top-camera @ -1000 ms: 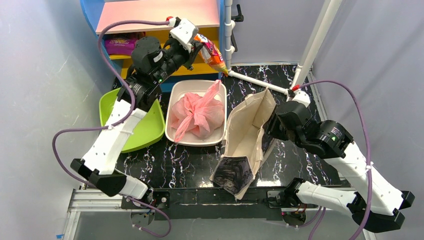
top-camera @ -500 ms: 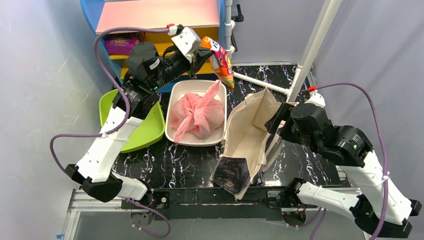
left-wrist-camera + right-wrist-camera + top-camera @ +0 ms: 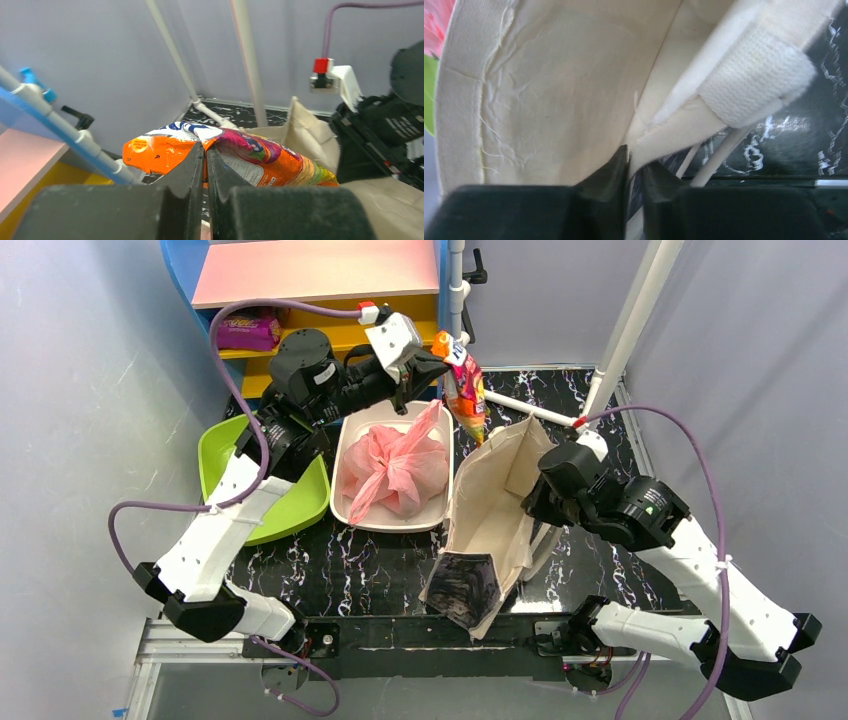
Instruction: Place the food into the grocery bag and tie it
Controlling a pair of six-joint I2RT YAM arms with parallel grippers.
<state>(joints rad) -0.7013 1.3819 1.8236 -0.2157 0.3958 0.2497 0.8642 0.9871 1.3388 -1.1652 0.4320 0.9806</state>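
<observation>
The pink grocery bag (image 3: 395,468) lies bunched and gathered at its top in a white tray (image 3: 345,440). The food is in view. My left gripper (image 3: 440,350) (image 3: 205,150) is shut on an orange snack packet (image 3: 468,390) (image 3: 250,157), which hangs in the air just beyond the far rim of the beige canvas tote (image 3: 490,510) (image 3: 549,100). The tote stands with its mouth open. My right gripper (image 3: 535,495) (image 3: 634,160) pinches the tote's right rim, with the fabric edge between its jaws beside the white webbing handle (image 3: 754,80).
A green bowl (image 3: 290,505) sits left of the tray, under the left arm. A shelf unit (image 3: 320,270) with a purple packet (image 3: 245,328) stands at the back left. White pipes (image 3: 630,320) rise behind the tote.
The left arm has carried the snack packet rightward from the shelf to the tote's far rim. The right arm drew back from the tote's side, then returned to its rim.
</observation>
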